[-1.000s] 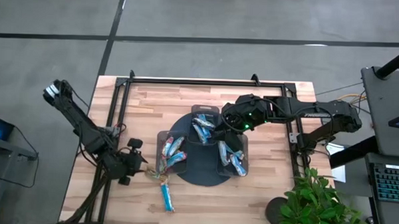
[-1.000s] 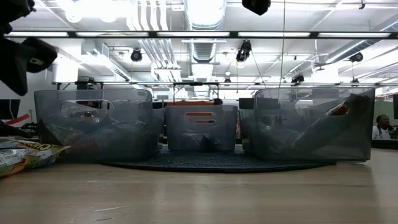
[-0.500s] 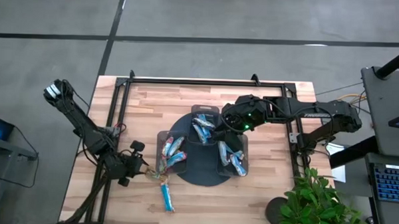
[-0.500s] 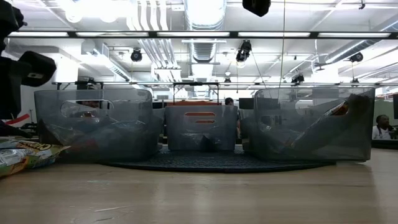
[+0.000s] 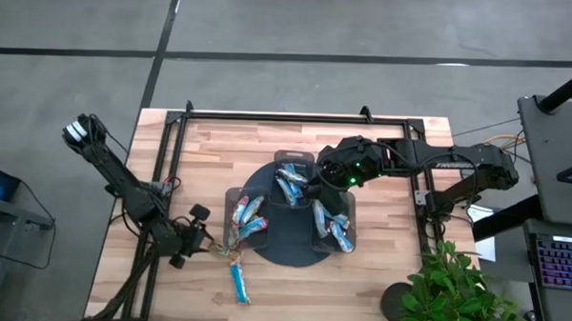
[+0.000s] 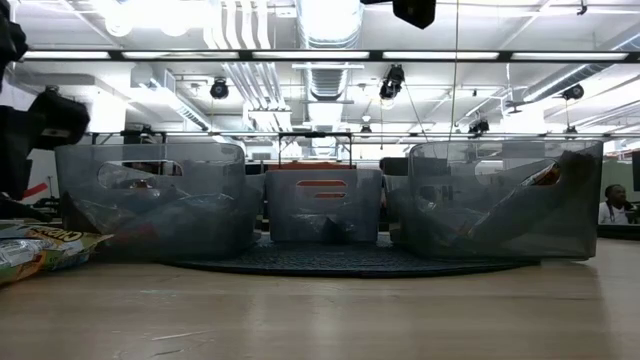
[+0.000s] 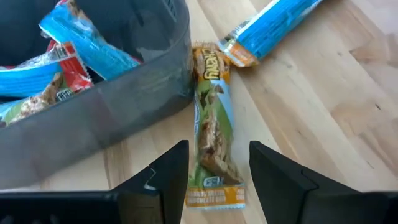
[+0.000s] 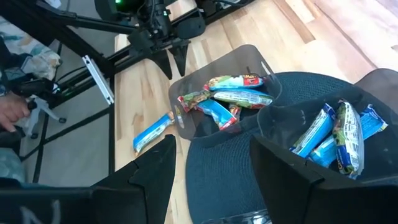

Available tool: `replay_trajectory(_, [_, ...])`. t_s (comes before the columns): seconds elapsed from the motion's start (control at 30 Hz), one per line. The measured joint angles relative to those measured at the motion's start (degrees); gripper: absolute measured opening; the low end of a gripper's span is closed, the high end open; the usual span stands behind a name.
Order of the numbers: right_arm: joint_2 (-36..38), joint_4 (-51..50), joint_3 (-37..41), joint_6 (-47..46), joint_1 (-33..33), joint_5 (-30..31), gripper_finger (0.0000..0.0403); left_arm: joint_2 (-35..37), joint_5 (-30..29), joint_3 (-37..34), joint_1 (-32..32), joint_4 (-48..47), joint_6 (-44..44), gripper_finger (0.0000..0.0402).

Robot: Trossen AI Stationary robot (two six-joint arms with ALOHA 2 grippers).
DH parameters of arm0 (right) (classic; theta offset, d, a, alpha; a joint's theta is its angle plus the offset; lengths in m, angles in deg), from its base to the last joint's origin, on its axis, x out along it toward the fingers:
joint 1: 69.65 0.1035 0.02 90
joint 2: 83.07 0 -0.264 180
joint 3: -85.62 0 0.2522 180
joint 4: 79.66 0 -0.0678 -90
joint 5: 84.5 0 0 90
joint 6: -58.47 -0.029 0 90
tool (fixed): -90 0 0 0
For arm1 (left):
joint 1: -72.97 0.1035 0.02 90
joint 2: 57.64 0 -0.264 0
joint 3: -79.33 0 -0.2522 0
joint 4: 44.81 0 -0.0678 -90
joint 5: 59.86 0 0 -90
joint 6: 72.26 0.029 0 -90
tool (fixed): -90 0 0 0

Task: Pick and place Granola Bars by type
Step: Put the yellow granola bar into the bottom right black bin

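A green-and-orange granola bar (image 7: 211, 134) lies flat on the wood, its far end against the left clear bin (image 7: 106, 93). My left gripper (image 7: 219, 155) is open, with one finger on each side of the bar's near half; I see no touch. In the high view this gripper (image 5: 210, 242) sits left of the round tray (image 5: 288, 248). A blue bar (image 5: 240, 281) lies loose on the table nearby. More blue and red bars fill the three bins. My right gripper (image 5: 326, 173) hangs open above the far bin (image 5: 290, 184), holding nothing.
Three clear bins stand on the dark tray; the right bin (image 5: 333, 227) holds blue bars. A black frame rail (image 5: 268, 116) runs along the table's far and left sides. A potted plant (image 5: 453, 290) stands at the near right corner. A person (image 6: 610, 205) sits far behind.
My left gripper has come down toward the green bar and rolled a little about its own axis; its fingers stay equally far apart. The bars and my right arm have kept still.
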Motion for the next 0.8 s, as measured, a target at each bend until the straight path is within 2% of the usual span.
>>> replay_trajectory(0.53, [0.0, 0.0, 0.0, 0.0, 0.0, 0.0, 0.0194, -11.9, -1.3, 1.4, 1.9, 4.8, -0.7, 0.0152])
replay_trajectory(0.8, [0.0, 0.0, 0.0, 0.2, 0.0, 0.0, 0.0194, -18.1, 0.8, 3.4, 2.2, 5.2, -1.7, 0.0152])
